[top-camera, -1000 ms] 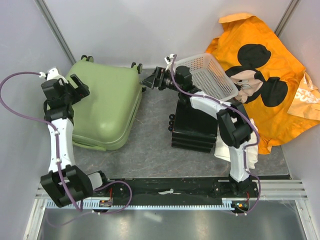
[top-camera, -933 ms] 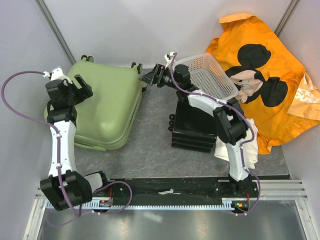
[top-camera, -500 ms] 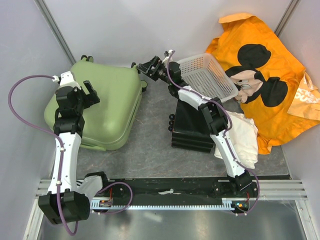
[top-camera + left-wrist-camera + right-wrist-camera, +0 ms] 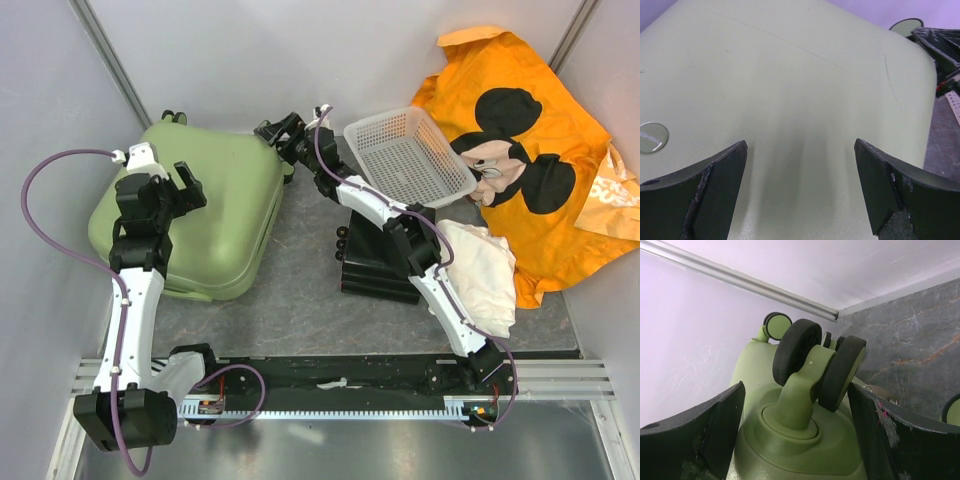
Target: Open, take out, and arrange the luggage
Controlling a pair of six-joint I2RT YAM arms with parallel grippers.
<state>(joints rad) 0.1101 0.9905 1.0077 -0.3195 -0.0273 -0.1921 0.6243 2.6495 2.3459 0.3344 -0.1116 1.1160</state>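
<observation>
Pale green smooth hard-shell suitcase [image 4: 215, 215], rounded corners, shut, left of frame. Left gripper [image 4: 800, 150] wide open, empty, over it. Right gripper [image 4: 795, 395] wide open, black twin wheel [image 4: 796, 351] between jaws, ungripped. White plastic mesh basket [image 4: 410, 158] right.

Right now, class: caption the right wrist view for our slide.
Open right claw flanks a black twin wheel on the pale green luggage.

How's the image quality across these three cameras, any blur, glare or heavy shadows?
Top external: evenly lit and sharp, soft shadows beside the suitcase. Left wrist: the suitcase fills the frame, with a dim shadow between the left gripper's fingers. Right wrist: the caster wheel is crisp; the right gripper's fingers look soft.
</observation>
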